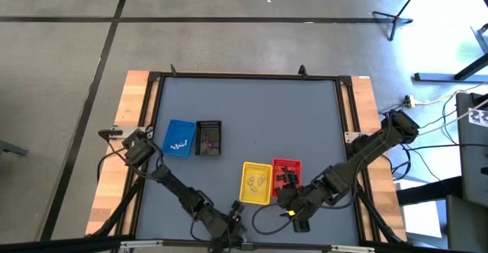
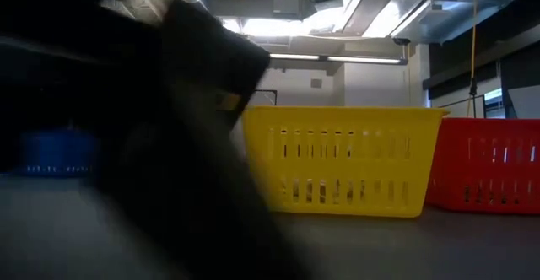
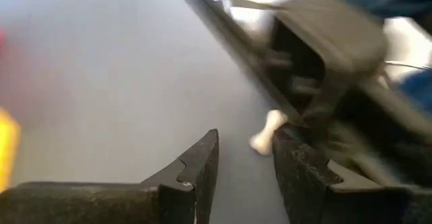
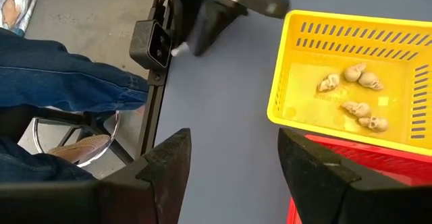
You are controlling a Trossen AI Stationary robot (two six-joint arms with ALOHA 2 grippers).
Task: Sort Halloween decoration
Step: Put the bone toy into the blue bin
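L gripper (image 3: 244,160) open over last white bone (image 3: 266,131) at table edge.
We'd centre bone btwn fingers, drop, close gently, then blue basket (image 1: 180,138); R gripper (image 4: 233,163) open, idle.

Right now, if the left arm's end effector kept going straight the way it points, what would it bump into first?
Probably the small white bone-shaped trinket, lying just ahead of the left end effector and its open fingers. Right behind it stands the table's dark edge rail; depth is hard to judge.
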